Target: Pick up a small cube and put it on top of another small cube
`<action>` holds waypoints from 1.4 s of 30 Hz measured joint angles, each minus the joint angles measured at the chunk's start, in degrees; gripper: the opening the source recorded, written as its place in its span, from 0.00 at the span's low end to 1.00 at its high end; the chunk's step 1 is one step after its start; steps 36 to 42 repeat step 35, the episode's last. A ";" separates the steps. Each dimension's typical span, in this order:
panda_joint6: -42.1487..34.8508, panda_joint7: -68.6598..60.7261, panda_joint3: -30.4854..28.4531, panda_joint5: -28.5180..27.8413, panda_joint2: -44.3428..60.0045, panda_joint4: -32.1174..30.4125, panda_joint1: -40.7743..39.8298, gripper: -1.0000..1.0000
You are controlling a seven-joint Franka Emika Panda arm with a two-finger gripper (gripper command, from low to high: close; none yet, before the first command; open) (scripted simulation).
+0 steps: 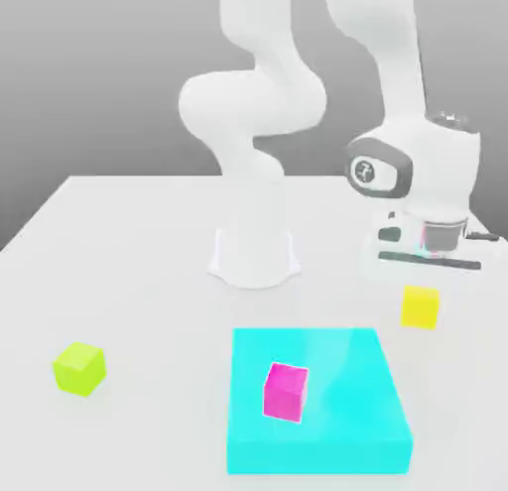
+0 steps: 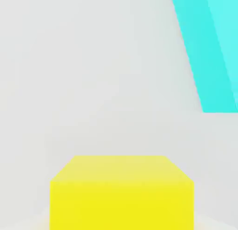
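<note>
The small cube (image 1: 420, 306) is plain yellow and lies on the white table at the exterior view's right, just beyond the far right corner of the cyan block. My gripper (image 1: 421, 281) hangs straight over it, hand pointing down, not holding the cube. In the hand view the yellow cube (image 2: 122, 192) looms very close and centred. A magenta cube (image 1: 286, 391) rests on top of the cyan block. A lime yellow-green cube (image 1: 79, 368) sits alone on the table at the exterior view's left.
A large flat cyan block (image 1: 347, 365) lies at the front centre, and its edge (image 2: 214, 48) shows in the hand view beside the yellow cube. The arm's white base (image 1: 253, 256) stands behind it. The table's right edge runs close to the gripper.
</note>
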 joint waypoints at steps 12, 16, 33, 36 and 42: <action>-11.76 -27.02 -1.97 1.43 7.41 18.90 -2.92 0.00; -16.00 -35.28 -3.00 -2.32 11.97 27.20 -4.63 0.00; -23.02 -56.28 -11.08 -18.13 32.19 52.00 -5.06 1.00; -23.02 -56.28 -11.08 -18.13 32.19 52.00 -5.06 1.00; -23.02 -56.28 -11.08 -18.13 32.19 52.00 -5.06 1.00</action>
